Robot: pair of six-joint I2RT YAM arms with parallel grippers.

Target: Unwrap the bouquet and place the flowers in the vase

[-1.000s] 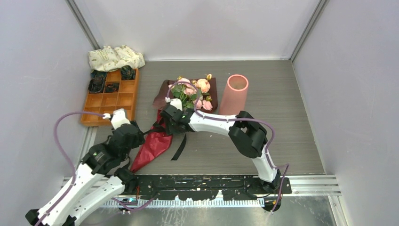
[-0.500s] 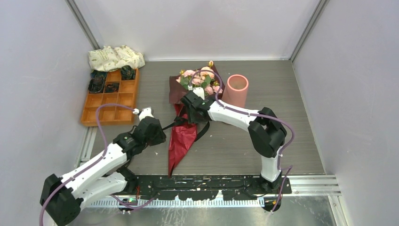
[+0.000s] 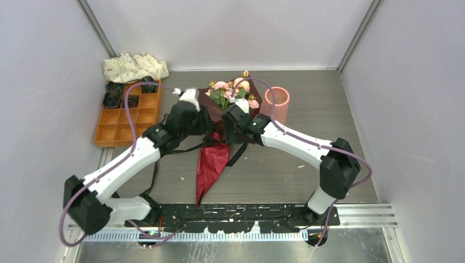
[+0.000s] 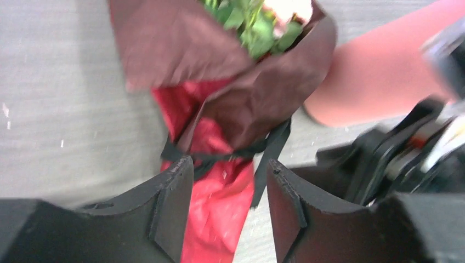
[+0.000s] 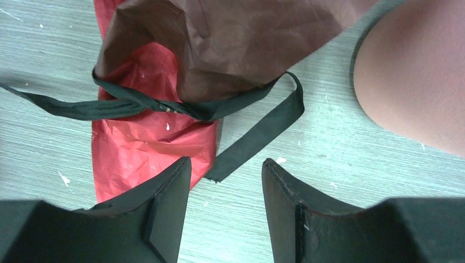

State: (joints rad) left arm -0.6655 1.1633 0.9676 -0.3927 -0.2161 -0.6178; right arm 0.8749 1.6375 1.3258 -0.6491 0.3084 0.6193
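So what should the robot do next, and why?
Probably lower the open right fingers onto the loose tail of the black ribbon and pinch it, ready to pull. The ribbon is still tied round the maroon paper of the bouquet, and its tail lies just ahead of those fingers.

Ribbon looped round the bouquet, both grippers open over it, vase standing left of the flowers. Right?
One slip: the vase stands right of the flowers, not left, as the top external view shows. The rest holds: the black ribbon is looped round the bouquet, with the left gripper and right gripper open over it.
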